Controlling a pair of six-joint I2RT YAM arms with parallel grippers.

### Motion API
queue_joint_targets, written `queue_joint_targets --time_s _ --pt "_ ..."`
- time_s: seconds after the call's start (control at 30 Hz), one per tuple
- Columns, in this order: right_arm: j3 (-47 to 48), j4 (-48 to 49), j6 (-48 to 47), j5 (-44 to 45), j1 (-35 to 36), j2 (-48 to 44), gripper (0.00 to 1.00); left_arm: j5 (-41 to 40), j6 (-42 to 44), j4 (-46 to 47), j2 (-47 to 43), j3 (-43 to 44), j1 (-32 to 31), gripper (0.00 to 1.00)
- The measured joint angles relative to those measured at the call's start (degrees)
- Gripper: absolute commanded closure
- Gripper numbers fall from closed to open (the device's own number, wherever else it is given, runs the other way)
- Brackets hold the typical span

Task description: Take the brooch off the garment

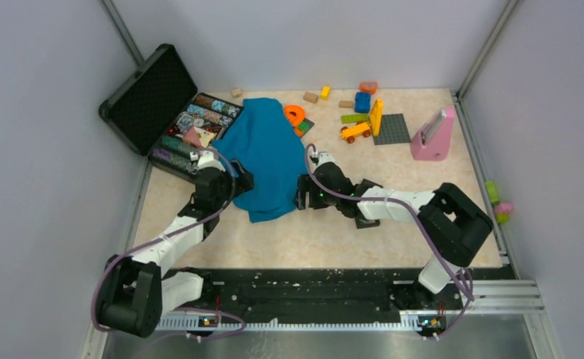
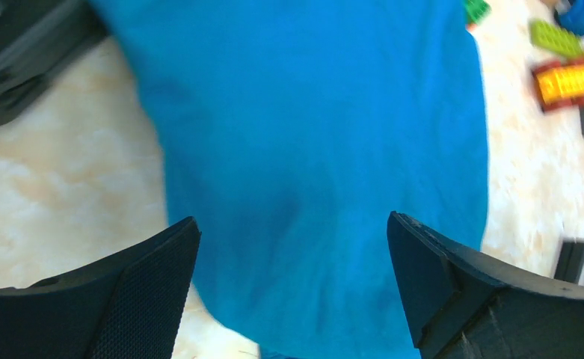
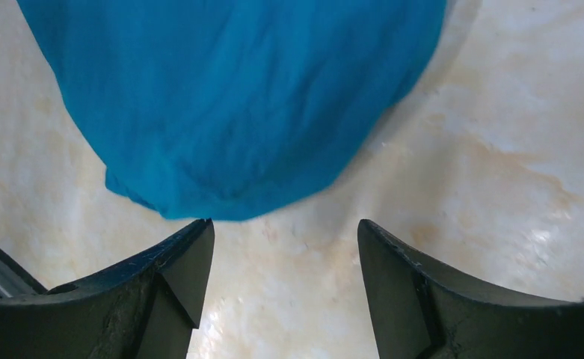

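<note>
Overhead: one teal-blue fabric garment, crumpled on the beige marbled tabletop, its upper left edge meeting an open black hard case. Assorted coloured plastic toy bricks and a pink wedge-shaped stand lie toward the far right. The left gripper sits at the garment's left edge, the right gripper at its lower right edge.

Left wrist: the left gripper has its fingers spread wide with nothing between them; the garment fills the view below.

Right wrist: the right gripper is also spread and empty, over bare tabletop, the garment's hem just ahead of its fingertips.

The brooch cannot be made out in any view, so its location cannot be told.
</note>
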Motion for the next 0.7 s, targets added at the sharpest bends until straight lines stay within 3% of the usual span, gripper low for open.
queue_joint_targets --time_s 0.17,0.27,0.33,0.43,0.5,0.7 --pt "3.3 5.5 5.5 -0.1 -0.1 7.3 0.28 -3.1 -6.3 -1.0 -1.8 -3.4 6.3 0.01" --pt "4.1 8.7 9.4 -0.2 -0.6 11.0 0.38 -3.5 -9.1 -1.7 -0.8 -3.9 8.5 0.02" --pt "4.3 11.2 11.1 -0.7 -1.0 12.2 0.50 -2.9 -10.2 -1.4 0.9 -3.9 9.1 0.03" --pt "4.6 12.5 12.2 -1.4 -1.3 13.6 0.85 -0.9 -11.4 -0.8 4.7 -3.9 9.9 0.05" --pt "4.9 12.6 12.3 -2.1 -1.3 14.1 1.00 0.4 -11.8 -0.4 7.1 -3.9 10.3 0.05" --pt "5.7 11.0 11.5 -3.6 -1.3 12.1 1.00 2.9 -12.5 0.5 8.5 -2.9 10.7 0.05"
